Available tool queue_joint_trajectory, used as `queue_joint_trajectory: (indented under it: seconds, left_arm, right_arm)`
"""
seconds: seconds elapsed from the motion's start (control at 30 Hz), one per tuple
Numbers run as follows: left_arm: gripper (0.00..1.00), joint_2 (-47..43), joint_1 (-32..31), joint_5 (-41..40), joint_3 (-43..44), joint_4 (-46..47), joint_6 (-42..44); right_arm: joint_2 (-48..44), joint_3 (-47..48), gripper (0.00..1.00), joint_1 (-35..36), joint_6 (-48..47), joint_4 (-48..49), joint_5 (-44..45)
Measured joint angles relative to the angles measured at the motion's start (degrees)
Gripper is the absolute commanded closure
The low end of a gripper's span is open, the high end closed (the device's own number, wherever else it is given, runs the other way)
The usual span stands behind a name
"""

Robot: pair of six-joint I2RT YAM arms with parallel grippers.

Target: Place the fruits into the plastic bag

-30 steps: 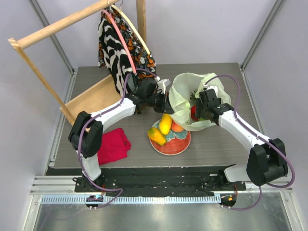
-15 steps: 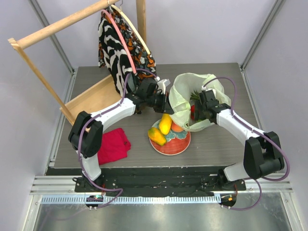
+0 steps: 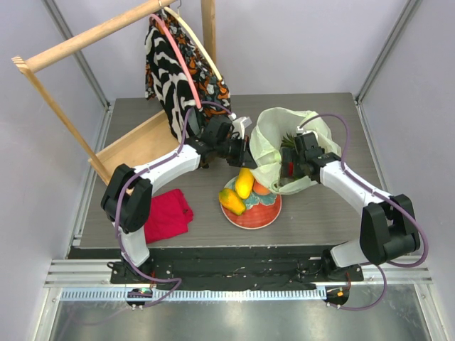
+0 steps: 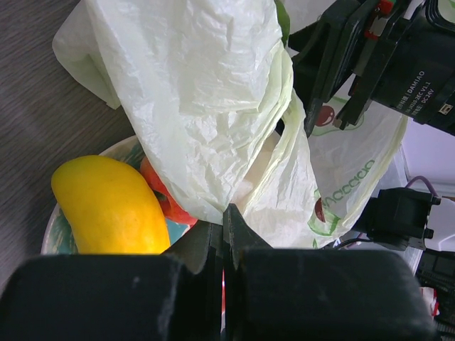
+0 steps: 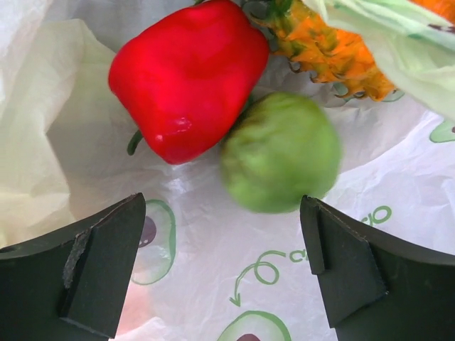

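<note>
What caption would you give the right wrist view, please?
Open right gripper over red pepper, green fruit and pineapple inside the bag.

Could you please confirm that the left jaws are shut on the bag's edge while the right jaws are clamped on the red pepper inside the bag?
Not quite. The right gripper has its jaws wide open and holds nothing. The red pepper lies free inside the plastic bag, touching the green fruit, as the right wrist view shows. The left gripper is indeed shut on the bag's edge.

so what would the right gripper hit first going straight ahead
Probably the green round fruit, lying in the plastic bag just ahead of the open right gripper; the red pepper sits beside it. Depth is unclear.
</note>
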Motion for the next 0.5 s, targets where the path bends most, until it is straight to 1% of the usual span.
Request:
queue_joint_trajectory:
  seconds: [0.1, 0.2, 0.37, 0.5]
  left_arm:
    - [1.00, 0.00, 0.00, 0.00, 0.00, 0.00, 0.00]
    - [1.00, 0.00, 0.00, 0.00, 0.00, 0.00, 0.00]
    - [1.00, 0.00, 0.00, 0.00, 0.00, -0.02, 0.00]
    - [1.00, 0.00, 0.00, 0.00, 0.00, -0.02, -0.02]
  right_arm:
    - [-0.90, -0.11, 0.05, 0.00, 0.22, 0.00, -0.85]
    - [-4.48, -0.52, 0.07, 0.00, 0.72, 0.22, -1.22]
    - [-16.74, -3.23, 0.13, 0.00, 1.38, 4.46, -1.86]
    - [-24.15, -4.94, 0.16, -0.04, 1.73, 8.17, -6.29]
